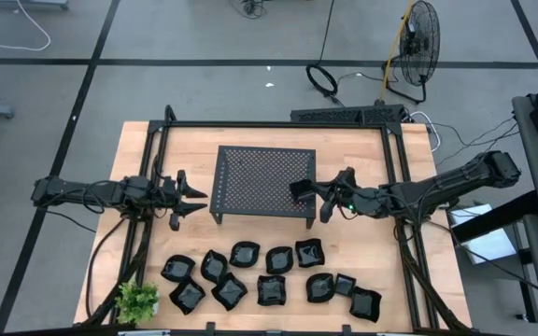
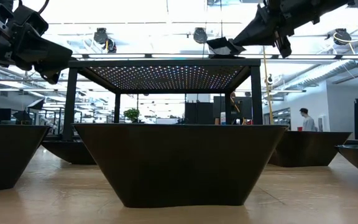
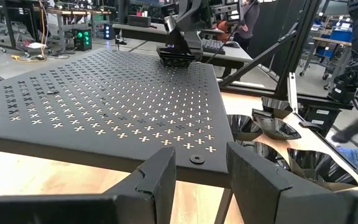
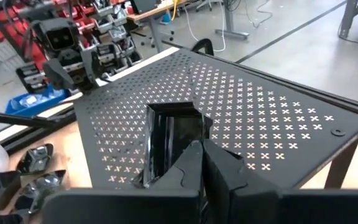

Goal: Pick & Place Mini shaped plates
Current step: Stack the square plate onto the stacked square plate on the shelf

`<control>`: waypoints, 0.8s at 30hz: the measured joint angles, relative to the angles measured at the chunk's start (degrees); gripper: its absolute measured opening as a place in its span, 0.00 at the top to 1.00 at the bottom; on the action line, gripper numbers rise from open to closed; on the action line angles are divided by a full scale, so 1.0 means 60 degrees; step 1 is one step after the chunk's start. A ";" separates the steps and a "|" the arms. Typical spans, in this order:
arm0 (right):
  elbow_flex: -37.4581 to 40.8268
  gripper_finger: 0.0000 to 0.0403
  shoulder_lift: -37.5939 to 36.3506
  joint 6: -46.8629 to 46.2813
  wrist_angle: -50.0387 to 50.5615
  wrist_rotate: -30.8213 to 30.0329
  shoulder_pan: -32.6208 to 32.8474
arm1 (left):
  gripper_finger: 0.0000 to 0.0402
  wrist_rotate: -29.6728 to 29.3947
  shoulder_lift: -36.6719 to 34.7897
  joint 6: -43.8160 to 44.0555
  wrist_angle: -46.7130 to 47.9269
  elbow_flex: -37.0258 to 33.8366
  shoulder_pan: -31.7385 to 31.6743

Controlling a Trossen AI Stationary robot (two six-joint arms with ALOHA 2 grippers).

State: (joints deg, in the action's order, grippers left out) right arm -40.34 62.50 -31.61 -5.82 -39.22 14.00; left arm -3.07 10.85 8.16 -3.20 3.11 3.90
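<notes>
Plate [image 4: 174, 138] in right gripper [image 4: 202, 144] over rack [image 1: 260, 177]

Overhead cam looks straight down and takes in the whole wooden surface [image 1: 362, 159], both arms, plus some floor around it. The low cam sits right at surface height among the mini shaped plates [image 2: 178, 163], one looming large in the lower middle of its frame, and looks level under the rack [image 2: 164, 65] into the room behind. Left wrist cam looks across the rack [image 3: 104, 99] from close to its edge, toward the other arm at the far side. Right wrist cam looks down over the rack [image 4: 241, 118] the opposite way. All four views share the rack.
</notes>
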 joint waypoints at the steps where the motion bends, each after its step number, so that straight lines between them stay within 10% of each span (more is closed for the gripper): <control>1: 0.0000 1.00 0.0027 0.0015 0.0010 0.0004 0.0000 | 0.64 0.0000 0.0000 0.0000 0.0004 0.0000 -0.0003; 24: 0.0000 0.66 -0.0077 0.1792 -0.1047 0.0122 0.0354 | 0.64 0.0000 0.0000 0.0000 0.0000 0.0000 -0.0001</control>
State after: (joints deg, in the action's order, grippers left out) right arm -40.34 62.04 -20.86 -12.10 -38.49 16.12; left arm -3.07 10.85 8.16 -3.20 3.11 3.89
